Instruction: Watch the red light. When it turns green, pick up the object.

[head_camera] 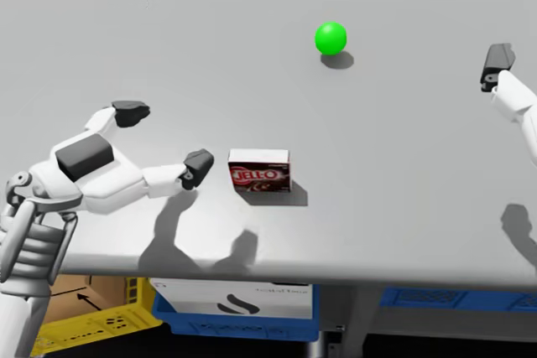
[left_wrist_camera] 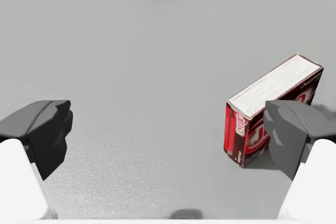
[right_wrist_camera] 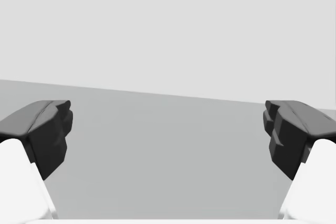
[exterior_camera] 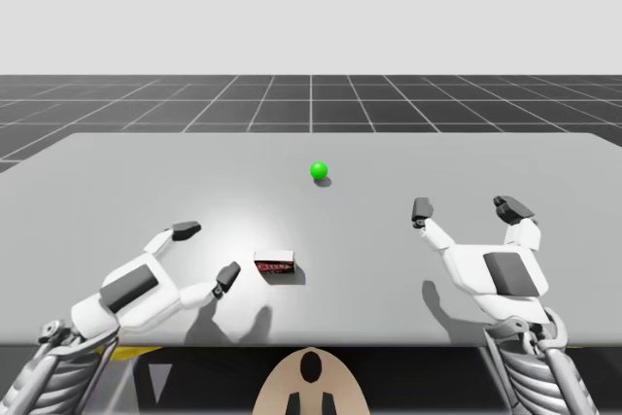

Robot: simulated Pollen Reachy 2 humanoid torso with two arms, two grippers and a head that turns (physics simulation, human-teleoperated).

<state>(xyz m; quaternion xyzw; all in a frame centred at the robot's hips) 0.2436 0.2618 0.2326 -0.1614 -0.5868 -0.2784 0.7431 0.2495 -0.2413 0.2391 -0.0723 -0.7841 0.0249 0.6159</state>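
Left claw [exterior_camera: 206, 254] hovers spread over grey table [exterior_camera: 457, 157], dark gridded floor [exterior_camera: 311, 104] beyond.

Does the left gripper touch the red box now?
Apart. In the head view a strip of bare table shows between the box and the nearer finger of my left gripper, which stands open beside it.

My white left gripper [exterior_camera: 207, 253] sits low and angled inward, its dark fingers [left_wrist_camera: 44, 129] spread wide. My white right gripper [exterior_camera: 466, 209] points forward, its fingers equally wide apart.
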